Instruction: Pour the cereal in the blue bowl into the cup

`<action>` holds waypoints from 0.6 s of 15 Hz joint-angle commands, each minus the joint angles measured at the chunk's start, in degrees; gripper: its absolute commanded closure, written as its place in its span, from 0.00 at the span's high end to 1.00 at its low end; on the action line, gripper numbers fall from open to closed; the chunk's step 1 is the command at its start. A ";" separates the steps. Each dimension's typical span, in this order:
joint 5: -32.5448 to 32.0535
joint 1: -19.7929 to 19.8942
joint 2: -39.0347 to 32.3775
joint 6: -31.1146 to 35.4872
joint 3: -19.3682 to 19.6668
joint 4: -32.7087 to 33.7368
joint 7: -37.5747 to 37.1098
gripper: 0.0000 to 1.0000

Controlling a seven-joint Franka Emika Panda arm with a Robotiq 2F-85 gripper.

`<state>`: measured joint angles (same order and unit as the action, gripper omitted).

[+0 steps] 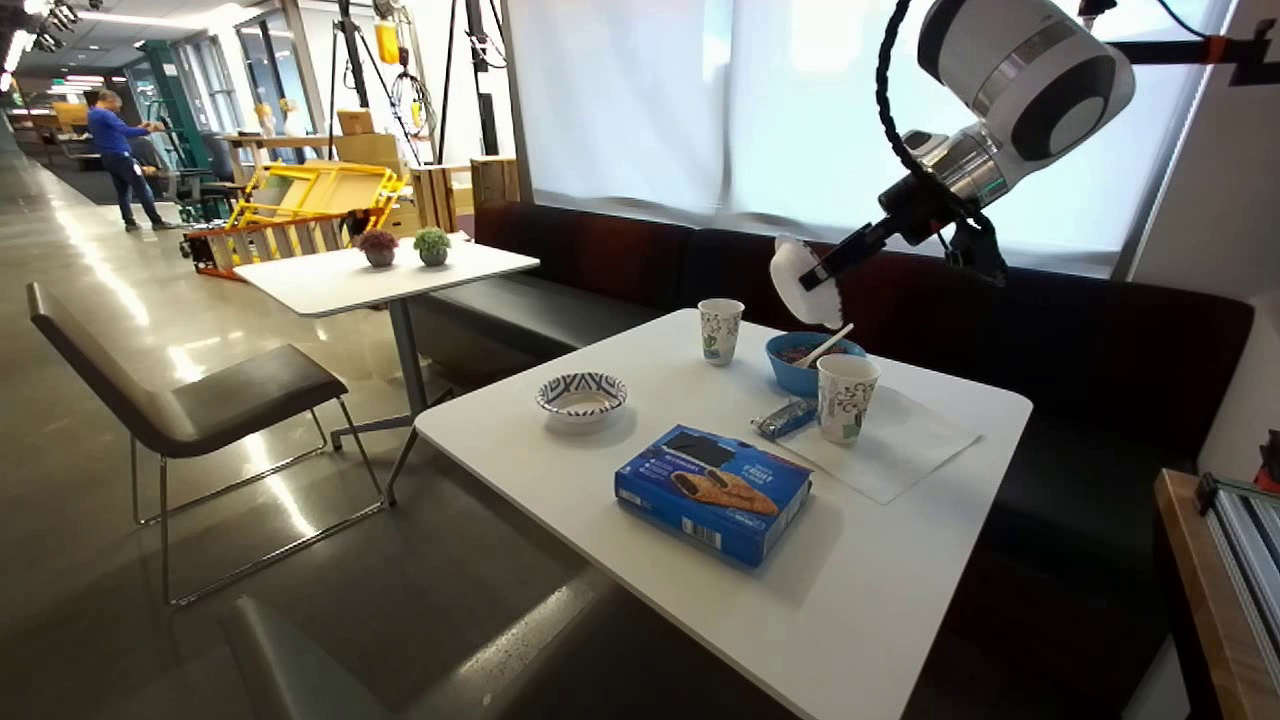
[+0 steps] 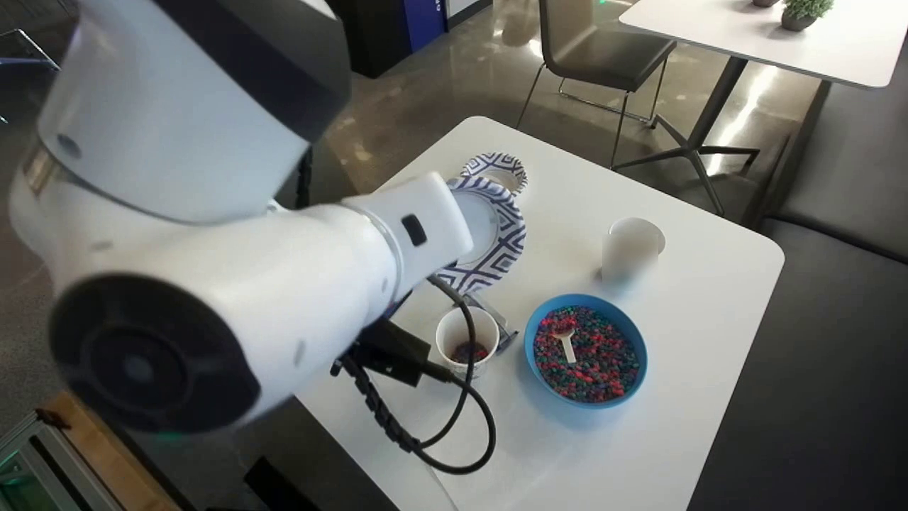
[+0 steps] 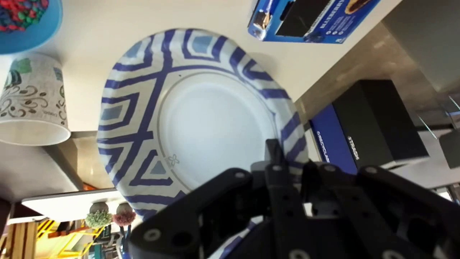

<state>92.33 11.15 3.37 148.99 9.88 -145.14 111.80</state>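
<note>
So the blue bowl sits flat on the white table, near the edge along the bench, full of loose red and green cereal with a white spoon lying in it. Looks like stiff, smooth plastic, so I'd guess it won't cave in but could be slippery, and the fill gives it most of its weight. I'd grab the rim opposite the cup and tip slowly, spoon might slide out. One paper cup is just beside it, further from that edge, some reddish bits inside; the other cup is nearer the table's corner, can't tell which one's meant. Both probably squash easily. The gripper isn't free btw: it's pinching the rim of a patterned paper bowl in the air, one finger over the inside, gap seemingly just rim-thick, so I reckon that gets put down first
</note>
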 commanded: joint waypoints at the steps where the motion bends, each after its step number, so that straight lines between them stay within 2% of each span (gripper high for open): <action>1: 2.73 -4.86 -0.50 15.64 -5.92 2.68 1.48 0.01; 5: -0.25 -9.24 -7.73 32.03 -11.96 10.01 1.04 0.01; 9: -9.66 -10.77 -20.30 41.36 -12.76 18.37 -0.87 0.01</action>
<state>89.07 0.78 -5.55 185.04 -3.36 -133.73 111.79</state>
